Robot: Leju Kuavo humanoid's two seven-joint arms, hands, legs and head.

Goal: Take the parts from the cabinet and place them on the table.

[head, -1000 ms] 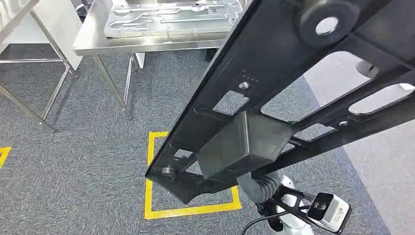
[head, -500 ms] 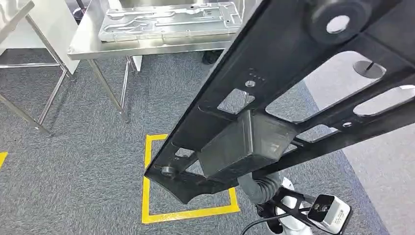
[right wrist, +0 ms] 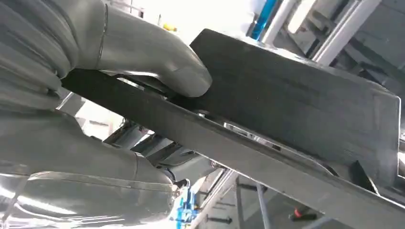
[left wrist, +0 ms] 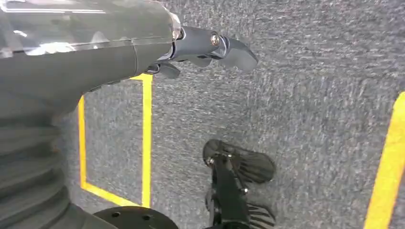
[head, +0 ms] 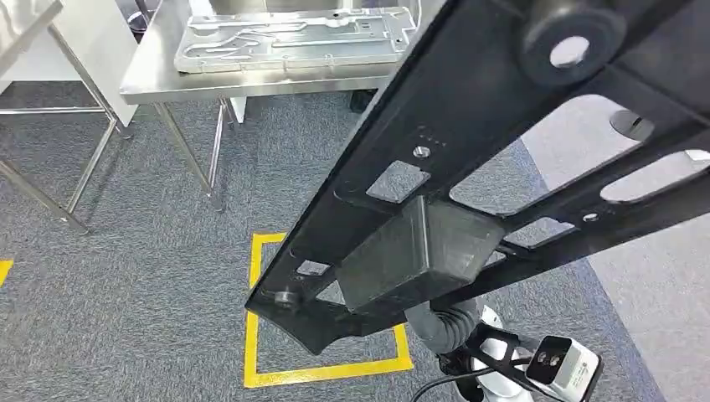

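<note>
Carrying a long black slotted frame part (head: 502,142) clamped in its right hand (right wrist: 143,62), thumb pressed on top, the humanoid faces a stainless-steel table (head: 251,84) well ahead; its left hand (left wrist: 200,47) hangs empty, fingers loosely apart. Next: approach and lower the part.

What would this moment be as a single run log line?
phase: carrying | right hand: grips black frame part | left hand: holds nothing, over carpet | steel table: ahead, silver plate part on it
</note>
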